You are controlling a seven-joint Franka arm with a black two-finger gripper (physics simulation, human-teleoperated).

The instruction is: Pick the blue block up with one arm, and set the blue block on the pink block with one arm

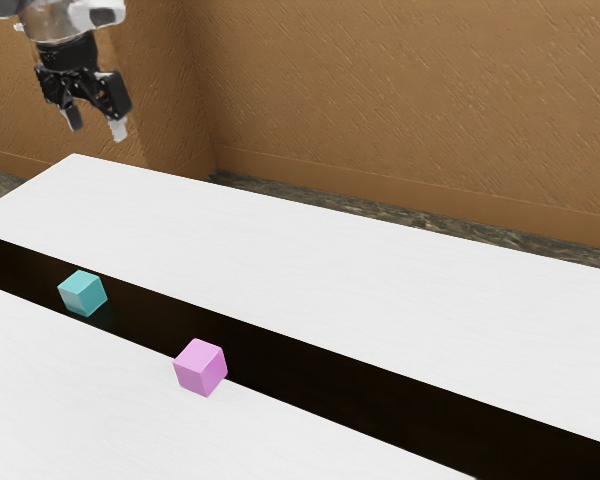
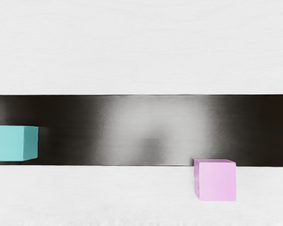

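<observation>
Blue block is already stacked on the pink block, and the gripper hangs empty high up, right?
Not stacked. The blue block sits on the table, apart from the pink block, as the exterior view shows. The gripper does hang empty high up.

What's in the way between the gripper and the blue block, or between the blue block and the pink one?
Nothing visible. The gripper hangs open high above the table, with free air down to the blue block. Between it and the pink block runs just the flat dark stripe. The pink block's top is bare.
</observation>
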